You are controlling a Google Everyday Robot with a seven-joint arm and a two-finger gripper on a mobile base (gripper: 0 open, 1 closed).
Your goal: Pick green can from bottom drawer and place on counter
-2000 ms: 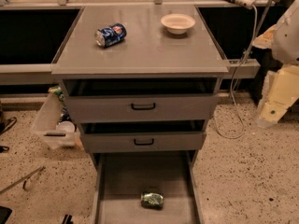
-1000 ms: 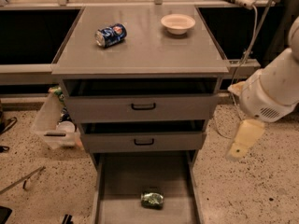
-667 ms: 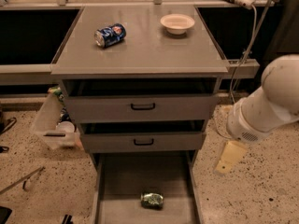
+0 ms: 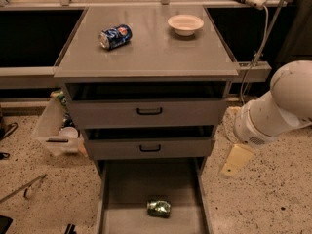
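Observation:
The green can (image 4: pixel 159 208) lies on its side on the floor of the open bottom drawer (image 4: pixel 129 191), near the drawer's front middle. The grey counter (image 4: pixel 146 57) tops the cabinet. My gripper (image 4: pixel 234 161) hangs off the white arm (image 4: pixel 273 113) to the right of the cabinet. It is level with the second drawer, above and to the right of the green can, and it holds nothing that I can see.
A blue can (image 4: pixel 115 36) and a white bowl (image 4: pixel 185 24) sit on the counter. Two upper drawers with black handles (image 4: pixel 149 111) stand slightly open. A clear plastic bin (image 4: pixel 54 129) stands left of the cabinet. A cable (image 4: pixel 257 40) hangs at the right.
My arm has swung down and left from the far right edge, bringing the gripper beside the cabinet's right side. The green can has not moved.

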